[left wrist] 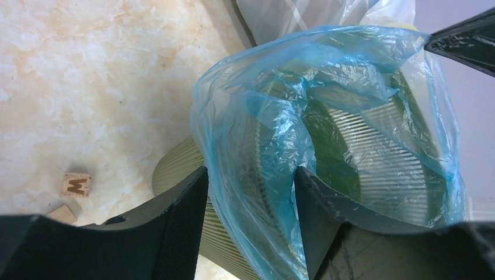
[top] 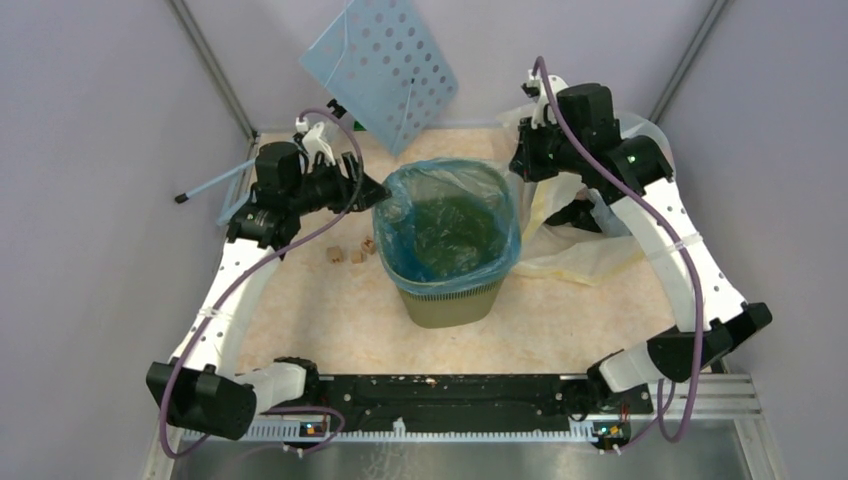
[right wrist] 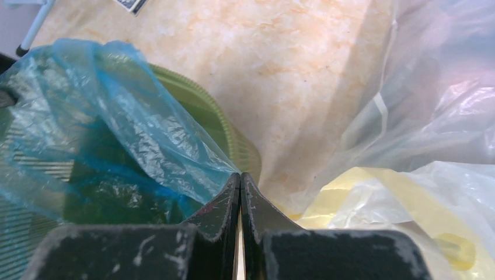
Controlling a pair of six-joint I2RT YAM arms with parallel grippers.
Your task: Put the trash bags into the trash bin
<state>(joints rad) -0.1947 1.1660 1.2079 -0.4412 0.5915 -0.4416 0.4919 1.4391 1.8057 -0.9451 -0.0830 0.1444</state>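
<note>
Trash bag (top: 447,200) lines the trash bin (top: 450,305); right gripper (right wrist: 240,175) pinches its right edge, probably to pull it over the rim; left gripper (left wrist: 251,172) stands open astride the left edge.

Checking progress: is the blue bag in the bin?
In: blue bag lines the bin, its mouth draped over the rim.

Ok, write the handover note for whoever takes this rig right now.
Left gripper: open, its fingers either side of the bin rim and the blue bag draped over it.
Right gripper: shut, apparently pinching the blue bag's edge on the opposite side.
Bin upright mid-table.
Done: the blue bag is inside, lining the bin.
To do: drape the pinched edge over the bare rim there, release, withdraw both arms.
</note>
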